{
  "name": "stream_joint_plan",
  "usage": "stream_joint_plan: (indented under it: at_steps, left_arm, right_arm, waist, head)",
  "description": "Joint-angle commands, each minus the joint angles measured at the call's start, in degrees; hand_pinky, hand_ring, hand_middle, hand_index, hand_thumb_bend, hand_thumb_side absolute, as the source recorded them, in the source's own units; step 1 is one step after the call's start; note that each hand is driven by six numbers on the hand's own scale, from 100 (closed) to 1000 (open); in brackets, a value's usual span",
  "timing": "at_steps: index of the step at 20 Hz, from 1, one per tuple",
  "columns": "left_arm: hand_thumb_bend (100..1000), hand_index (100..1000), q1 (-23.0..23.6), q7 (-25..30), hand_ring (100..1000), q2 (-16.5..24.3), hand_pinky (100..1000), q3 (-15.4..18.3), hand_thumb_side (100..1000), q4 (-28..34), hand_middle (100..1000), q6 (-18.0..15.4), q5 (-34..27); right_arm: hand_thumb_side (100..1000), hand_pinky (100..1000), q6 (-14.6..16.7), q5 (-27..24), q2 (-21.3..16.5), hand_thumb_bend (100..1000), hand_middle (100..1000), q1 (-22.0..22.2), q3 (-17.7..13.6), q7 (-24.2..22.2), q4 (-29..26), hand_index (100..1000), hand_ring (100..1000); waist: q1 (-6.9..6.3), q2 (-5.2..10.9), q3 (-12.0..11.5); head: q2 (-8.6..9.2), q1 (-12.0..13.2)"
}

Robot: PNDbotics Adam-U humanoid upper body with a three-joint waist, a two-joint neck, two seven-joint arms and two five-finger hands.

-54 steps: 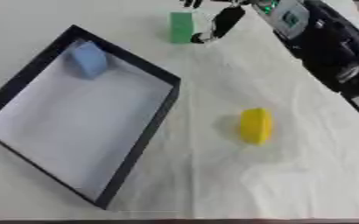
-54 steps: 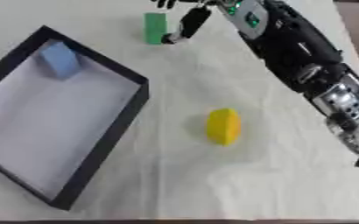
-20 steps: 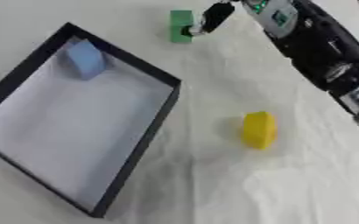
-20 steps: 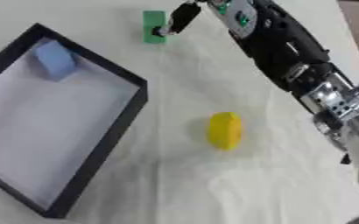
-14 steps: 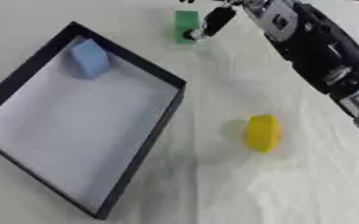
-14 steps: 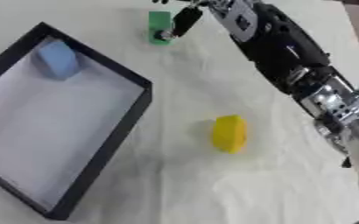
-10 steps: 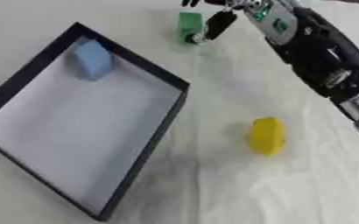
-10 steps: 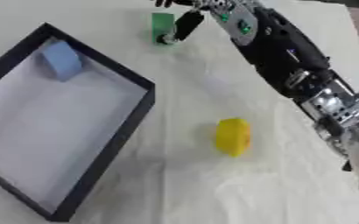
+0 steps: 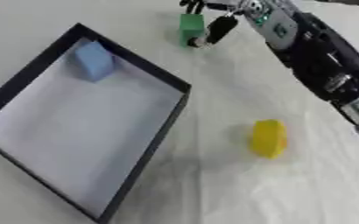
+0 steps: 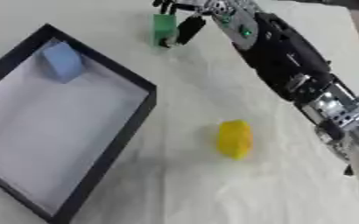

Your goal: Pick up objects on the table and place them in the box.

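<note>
On the left of the table (image 9: pixel 213 192) lies the black-walled box (image 9: pixel 148 151), set askew, with a pale blue block (image 9: pixel 93 61) resting inside near its far corner. Beyond the box's far right wall, a green block (image 9: pixel 190 27) stands upright on the table near the far edge. Just to its right is the right hand (image 9: pixel 217 17), its arm stretching in from the right side; dark fingers (image 9: pixel 188 5) hang above the block's top and the thumb angles down beside its right face, but whether they actually clamp it cannot be told. Nearer, well apart from the box, a yellow object (image 9: pixel 268 138) lies on the table.
</note>
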State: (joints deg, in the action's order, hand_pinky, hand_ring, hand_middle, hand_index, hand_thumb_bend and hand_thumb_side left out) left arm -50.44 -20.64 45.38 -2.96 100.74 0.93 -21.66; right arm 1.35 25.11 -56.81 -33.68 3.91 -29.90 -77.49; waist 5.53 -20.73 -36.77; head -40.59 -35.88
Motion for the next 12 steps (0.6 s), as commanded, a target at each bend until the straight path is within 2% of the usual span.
stream_joint_plan:
  at_steps: [1, 7, 12]
  left_arm:
    - [140, 823, -0.67, -0.08, 713, 2.32, 853, 0.97, 556, 0.69, 806, 0.16, 0.07]
    - [136, 822, -0.35, -0.18, 712, 2.45, 854, 1.07, 559, 0.66, 806, 0.21, 0.09]
    - [135, 822, 0.03, -0.13, 712, 2.58, 854, 1.06, 557, 0.51, 807, 0.22, 0.14]
  right_arm:
    - [316, 923, -0.55, -0.47, -1.64, 320, 754, -0.47, -0.78, -0.2, -0.09, 913, 734]
    - [297, 855, -1.42, -2.18, -1.72, 238, 662, -0.5, -0.71, 0.23, -0.86, 841, 638]
    - [288, 843, -2.1, -4.01, -2.24, 160, 630, -0.46, -0.61, 0.92, -2.71, 808, 615]
  waist:
    - [0.39, 0.01, -0.08]
    - [0.37, 0.05, 0.03]
    - [0.1, 0.56, 0.46]
  head:
    - [0.68, 0.15]
    - [0.45, 0.35]
    - [-0.2, 0.55]
